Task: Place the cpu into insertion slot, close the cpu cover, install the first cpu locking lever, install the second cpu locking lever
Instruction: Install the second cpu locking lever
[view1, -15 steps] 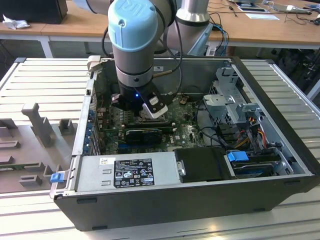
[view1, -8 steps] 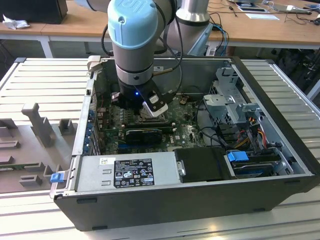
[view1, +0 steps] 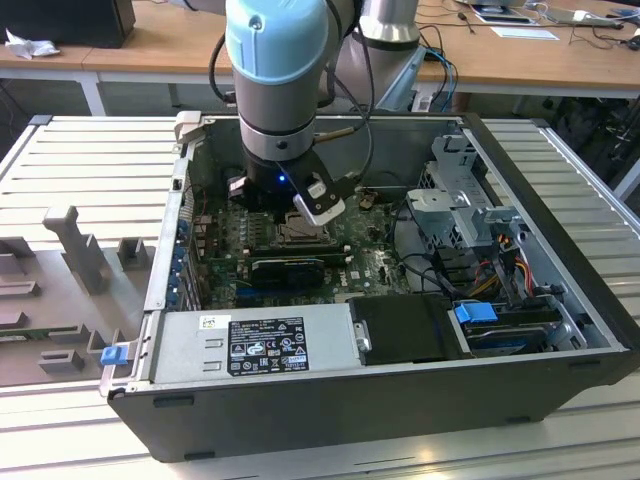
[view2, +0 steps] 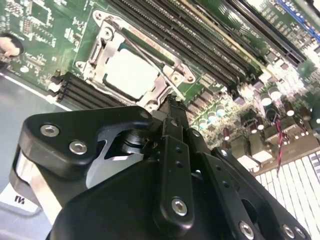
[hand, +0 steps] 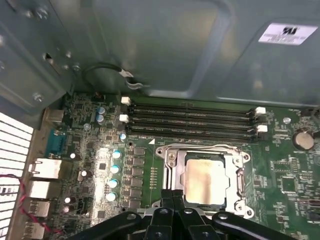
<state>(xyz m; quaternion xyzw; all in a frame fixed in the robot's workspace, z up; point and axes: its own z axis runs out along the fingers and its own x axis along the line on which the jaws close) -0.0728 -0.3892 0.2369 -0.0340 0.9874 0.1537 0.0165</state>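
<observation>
Reaching down into the open computer case (view1: 560, 300), my arm (view1: 280, 90) stands nearly upright in the exterior view, its pale blue cap on top and my claw (view1: 318, 205) low over the green motherboard (view1: 370, 265). In both wrist views my black fingers (hand: 172, 197) are pressed together with nothing between them, their tips at the edge of the slot (hand: 170, 172).

The cpu (hand: 204, 181) already lies in the slot, a flat square with a pale silvery-beige face. The cover (hand: 239, 172), a thin silvery metal frame with a cut-out middle, lies down flat around it, so the chip's face shows through the opening. In the second wrist view the cpu (view2: 131, 72) and the cover (view2: 102, 50) sit just past my fingertips (view2: 172, 107). Whether the levers are latched, I cannot tell.

A white sticker (hand: 289, 34) on the grey metal wall and a black label (view1: 268, 347) on the silvery power supply (view1: 180, 345) carry print too small for me to read.

Long black memory slots (hand: 190, 120) with white clips run beside the slot. Small round capacitors (hand: 115, 169) with pale tops stand in a row near it. The case rests on a ribbed grey desk (view1: 90, 150); a blue tab (view1: 112, 354) sticks out at its corner.
</observation>
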